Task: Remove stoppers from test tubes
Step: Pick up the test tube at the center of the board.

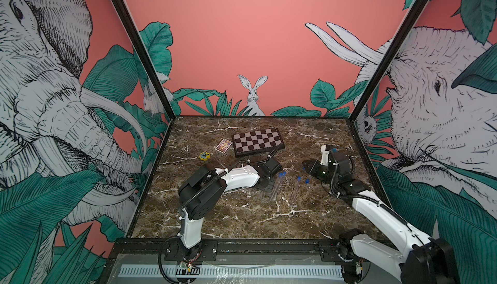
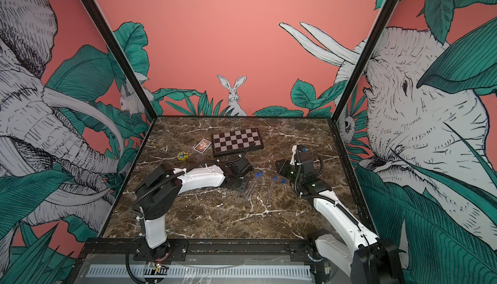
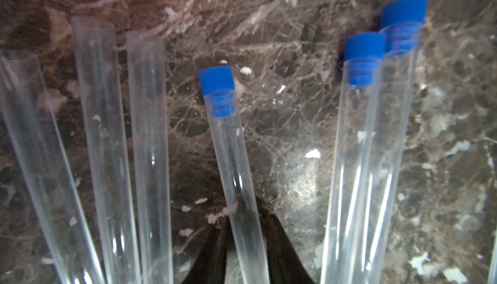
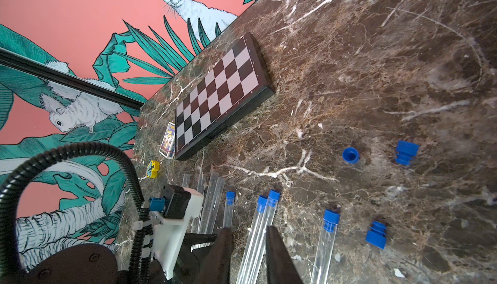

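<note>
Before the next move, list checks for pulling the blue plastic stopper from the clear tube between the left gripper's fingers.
1. Left gripper straddles the thin clear test tube: ok.
2. Grip firm on it: cannot tell.
3. Its short bright blue stopper seated, exposed: ok.
4. Right gripper open and empty: ok.
5. Right gripper at that stopper: not ok, it hangs apart.
6. Neighbouring clear tubes apart from it: ok.

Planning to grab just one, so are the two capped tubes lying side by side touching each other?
Touching. The left wrist view shows one capped tube pressed against the other capped tube lengthwise, with no gap.
</note>
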Motion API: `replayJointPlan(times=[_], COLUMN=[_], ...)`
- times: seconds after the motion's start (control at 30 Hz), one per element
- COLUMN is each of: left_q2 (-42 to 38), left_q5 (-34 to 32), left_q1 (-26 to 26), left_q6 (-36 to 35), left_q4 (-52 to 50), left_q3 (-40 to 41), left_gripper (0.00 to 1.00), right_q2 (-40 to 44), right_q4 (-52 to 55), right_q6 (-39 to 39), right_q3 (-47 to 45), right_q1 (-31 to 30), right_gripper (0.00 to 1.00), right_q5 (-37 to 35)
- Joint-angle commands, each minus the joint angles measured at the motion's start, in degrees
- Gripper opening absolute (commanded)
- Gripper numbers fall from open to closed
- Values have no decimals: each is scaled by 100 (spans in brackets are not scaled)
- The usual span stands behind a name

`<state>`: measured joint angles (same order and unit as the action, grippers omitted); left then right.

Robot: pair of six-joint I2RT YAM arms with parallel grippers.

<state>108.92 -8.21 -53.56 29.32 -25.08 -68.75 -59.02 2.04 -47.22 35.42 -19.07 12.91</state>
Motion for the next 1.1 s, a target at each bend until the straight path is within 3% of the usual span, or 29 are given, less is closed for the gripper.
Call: replayJointPlan(times=[0.0, 0.13, 0.33, 0.77, 1.07], left_q2=[157, 131, -255, -2176, -2605], left_q5=[-31, -32, -189, -196, -23], left_q1=[-3, -4, -18, -163, -172], left_q6=[92, 74, -138, -1130, -1376], left_q4=[-179, -190, -146, 557, 745], left_q3=[-77, -61, -86, 26, 82], left_gripper=[22, 14, 13, 13, 13], right_q2=[87, 84, 62, -370, -704], right_q4=[-53, -49, -128, 17, -217], right_q6=[20, 20, -48, 250, 466], right_q3=[132, 156, 202, 834, 1401], right_q1=[17, 17, 15, -135, -757], right_gripper=[23, 23, 24, 41, 50], right_q5=[-43, -20, 118, 920, 1285])
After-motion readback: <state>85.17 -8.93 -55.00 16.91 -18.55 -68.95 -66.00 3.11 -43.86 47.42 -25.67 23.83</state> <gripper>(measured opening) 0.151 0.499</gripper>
